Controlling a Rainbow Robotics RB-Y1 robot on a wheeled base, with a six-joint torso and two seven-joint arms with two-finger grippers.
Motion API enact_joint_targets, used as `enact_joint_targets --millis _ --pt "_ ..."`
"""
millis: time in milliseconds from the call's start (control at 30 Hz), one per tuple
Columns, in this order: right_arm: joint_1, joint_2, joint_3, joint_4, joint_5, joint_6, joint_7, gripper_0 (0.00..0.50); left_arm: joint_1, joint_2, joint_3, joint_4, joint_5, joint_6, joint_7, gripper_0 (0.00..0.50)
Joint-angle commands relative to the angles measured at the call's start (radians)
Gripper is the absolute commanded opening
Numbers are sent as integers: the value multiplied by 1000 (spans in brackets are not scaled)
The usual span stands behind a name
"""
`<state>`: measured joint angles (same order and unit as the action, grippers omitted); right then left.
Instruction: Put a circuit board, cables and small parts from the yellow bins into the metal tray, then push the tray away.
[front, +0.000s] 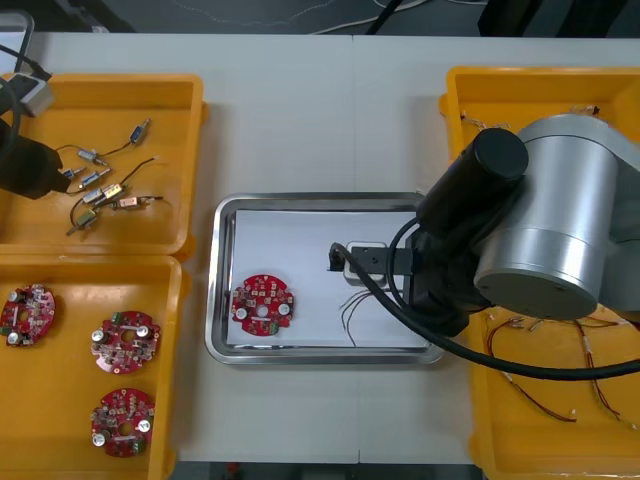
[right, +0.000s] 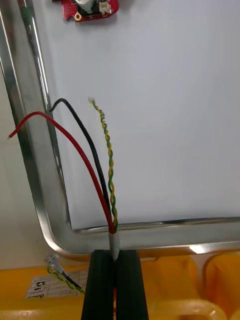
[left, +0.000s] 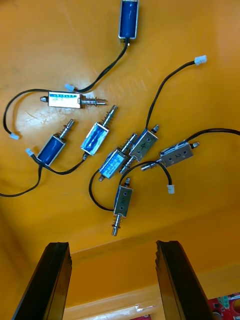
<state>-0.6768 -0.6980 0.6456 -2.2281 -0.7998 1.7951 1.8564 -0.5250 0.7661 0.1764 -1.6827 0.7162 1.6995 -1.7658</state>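
Right tool (right: 116, 252): fingers clamped on the grey sheath of a cable (right: 107, 190), held at the right rim of the metal tray (right: 30, 100). The cable's red, black and twisted yellow-green leads fan out over the tray's white inside; the red tip hangs past the rim. One circuit board (front: 263, 304) lies flat in the tray, well apart from the leads.

Handling, as judged: the cable is light and limp. The leads will flop and spring, so the sheath is the sound place to grip — not the thin strands, which could snag on the rim.

Left tool (left: 112, 245): fingers wide apart, hovering above the small metal parts (left: 116, 162) in the far left yellow bin (front: 170, 100). The parts look hard and smooth, and their black tails are tangled — one may drag another.

Tabletop (front: 320, 120): light, plain, flat. The tray's rim is raised and shiny. Too little of the room shows to describe it.
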Motion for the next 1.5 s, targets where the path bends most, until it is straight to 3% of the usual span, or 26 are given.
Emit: enact_joint_targets --millis 33,333,667,1067,1133,1233,1267,1300,1400,1500 --pt "-43 55 25 56 24 -29 96 0 -9 52 25 24 17 -20 -184 500" --pt "-63 100 129 145 120 -82 201 0 -12 50 -34 78 48 -57 -228 500" --pt "-64 126 157 220 97 -108 214 0 -24 50 -104 138 85 -104 -294 500" --pt "-64 152 213 262 137 -137 217 0 -46 48 -138 198 86 -115 -365 500" --pt "-64 158 213 262 142 -140 217 32 -56 48 -137 225 89 -115 -379 500" --pt "-64 169 213 262 152 -145 217 195 -58 44 -137 230 80 -116 -382 500" --pt "-64 173 213 262 154 -145 216 282 -58 41 -137 233 74 -118 -382 500" --pt "-64 175 213 262 157 -145 214 336 -58 42 -138 235 69 -121 -382 500" --pt "-66 178 213 260 157 -145 213 447 -58 42 -138 245 65 -133 -380 500" --pt "-70 176 209 254 159 -141 211 470 -58 41 -138 251 55 -144 -373 500"
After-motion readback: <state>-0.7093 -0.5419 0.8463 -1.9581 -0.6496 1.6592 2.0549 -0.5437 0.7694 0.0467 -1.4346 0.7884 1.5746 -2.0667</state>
